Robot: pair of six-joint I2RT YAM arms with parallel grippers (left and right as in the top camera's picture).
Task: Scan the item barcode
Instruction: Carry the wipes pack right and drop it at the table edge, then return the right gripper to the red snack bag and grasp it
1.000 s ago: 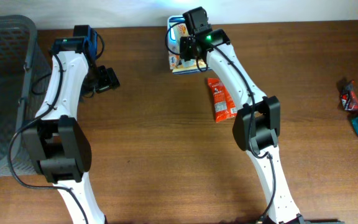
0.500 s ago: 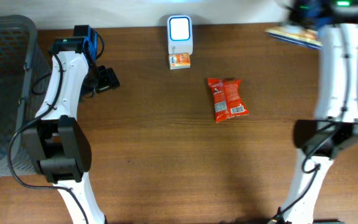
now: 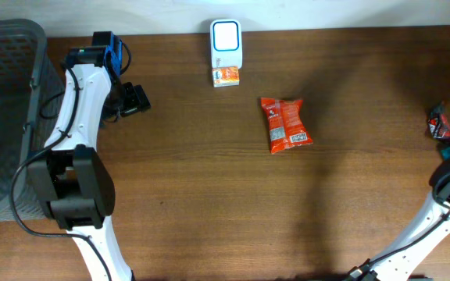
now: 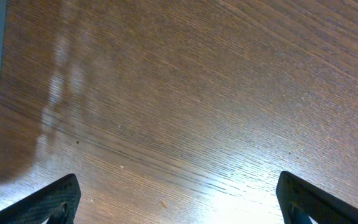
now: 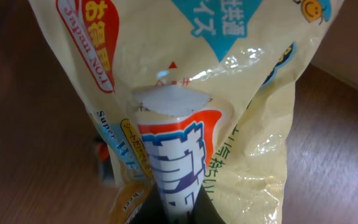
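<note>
Holding: right fingers (image 5: 207, 216) clenched on yellow snack bag (image 5: 185, 93)
Shift: bag carried from scanner (image 3: 226, 39) to right edge of tabletop (image 3: 209, 195)
Idle: left fingers (image 4: 51, 200) released, unmoved

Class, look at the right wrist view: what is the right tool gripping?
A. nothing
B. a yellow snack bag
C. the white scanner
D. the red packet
B: the yellow snack bag fills the right wrist view, pinched in the right tool, while the red packet and white scanner rest on the table.
</note>
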